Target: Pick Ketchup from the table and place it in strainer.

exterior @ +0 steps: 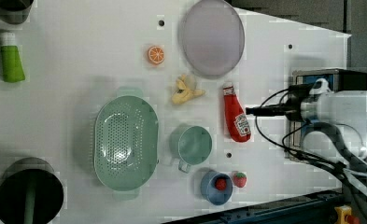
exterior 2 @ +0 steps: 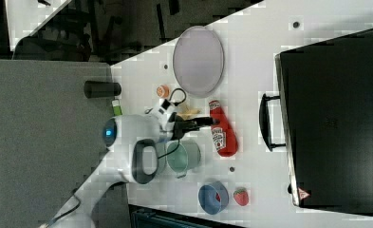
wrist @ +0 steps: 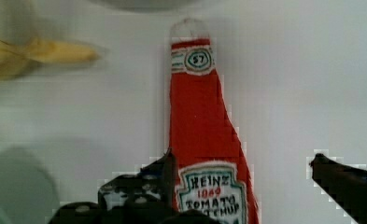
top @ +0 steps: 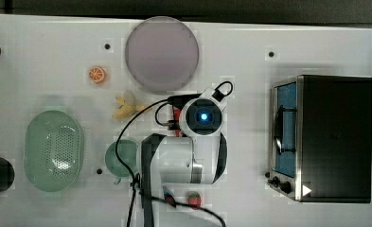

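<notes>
1. On the white table [exterior: 78, 93], a red ketchup bottle [exterior: 235, 120] is laid flat, its white cap pointed toward a large grey plate [exterior: 212, 37] and its label facing up.
2. In the left view, the bottle is seen just beside a peeled banana [exterior: 185, 91] and near a round green cup [exterior: 194, 145]; the pale green strainer [exterior: 125, 142] is set farther to the left view's left, beyond the cup, well apart from the bottle.
3. The gripper [wrist: 242, 168] is held above the bottle's wide lower half with its fingers spread wide; one dark finger [wrist: 165, 170] is seen at the label's edge and the other well clear on the far side. Nothing is pinched yet.
4. The step in hand is judged to be the descent for the grasp, so most of the task is left.
5. The grasp would be best made across the body near the label, with the bottle centred between the fingers first.
6. A slip is likely if the tapered neck is squeezed, and the banana could be nudged if the approach drifts toward it.
</notes>
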Motion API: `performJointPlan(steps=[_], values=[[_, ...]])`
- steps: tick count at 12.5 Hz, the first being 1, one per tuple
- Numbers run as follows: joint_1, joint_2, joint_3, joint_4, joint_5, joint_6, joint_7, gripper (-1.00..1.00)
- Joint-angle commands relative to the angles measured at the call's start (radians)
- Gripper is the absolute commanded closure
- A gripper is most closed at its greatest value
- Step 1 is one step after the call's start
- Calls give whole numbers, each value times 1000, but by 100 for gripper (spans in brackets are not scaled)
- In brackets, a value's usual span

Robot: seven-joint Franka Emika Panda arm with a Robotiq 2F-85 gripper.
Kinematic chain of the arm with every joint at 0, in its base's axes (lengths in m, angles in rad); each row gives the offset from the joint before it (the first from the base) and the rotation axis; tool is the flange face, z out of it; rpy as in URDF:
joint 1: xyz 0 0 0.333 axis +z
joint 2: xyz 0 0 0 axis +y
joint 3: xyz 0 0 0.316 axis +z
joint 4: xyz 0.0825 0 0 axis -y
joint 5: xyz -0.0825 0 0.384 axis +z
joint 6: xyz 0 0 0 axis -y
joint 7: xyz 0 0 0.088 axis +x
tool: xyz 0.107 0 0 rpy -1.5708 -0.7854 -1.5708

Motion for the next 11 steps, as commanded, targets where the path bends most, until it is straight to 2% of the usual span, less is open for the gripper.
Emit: performJointPlan(steps=[1,4,5,7,8,11], values=[[-3,54,15,-55,5,85,-49,-100],[-3,122,12,-64,5,160,-49,-100],[-3,138,11,-65,5,173,-49,-92],[-3,152,10,-64,5,183,-49,-43],[-3,141,12,-56,5,186,-49,-26],[-4,77,10,-60,5,165,-44,-26]])
